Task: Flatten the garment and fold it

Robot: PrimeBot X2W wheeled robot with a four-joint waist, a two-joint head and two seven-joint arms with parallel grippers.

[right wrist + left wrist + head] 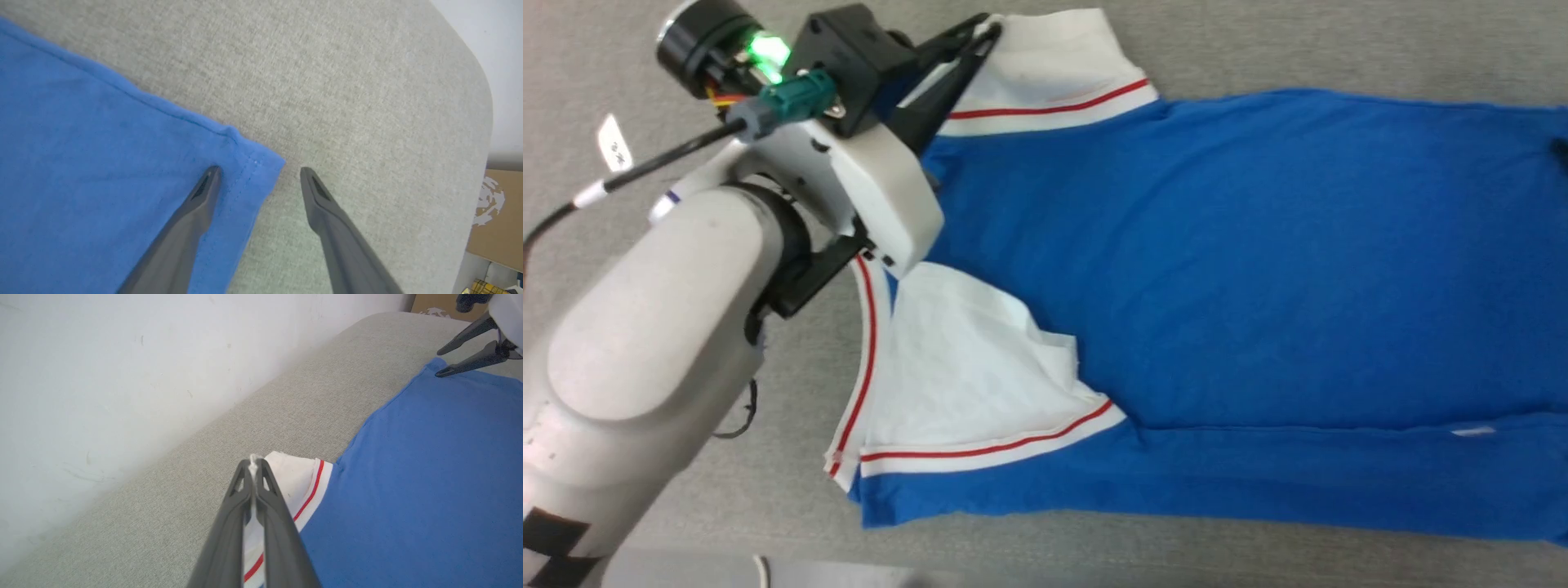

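**Left fingers pinched on sleeve, right fingers spread at hem corner**

The garment (pixel 1217 269) is seen laid out on a grey fabric surface (pixel 1298 49), blue side up, with the sleeves at the left of the head view and the body running off the right edge. No print is visible on the upward face.

The far sleeve (pixel 1054 65), white with a red stripe, is spread outward. The near sleeve (pixel 964 367) is turned in over the blue body. A fold line is noted along the near long edge, with a small white label (pixel 1474 430) on it.

The left gripper (pixel 253 467) is closed, and a sliver of white cloth from the far sleeve's outer edge is pinched between its tips.

The right gripper (pixel 260 170) is held with its fingers apart at a blue hem corner. One finger is placed over the stitched hem, the other over bare grey surface. Contact with the cloth cannot be judged.

A pale wall (pixel 102 355) is seen along the surface's far side, and a cardboard box (pixel 496 212) beyond its rounded corner.
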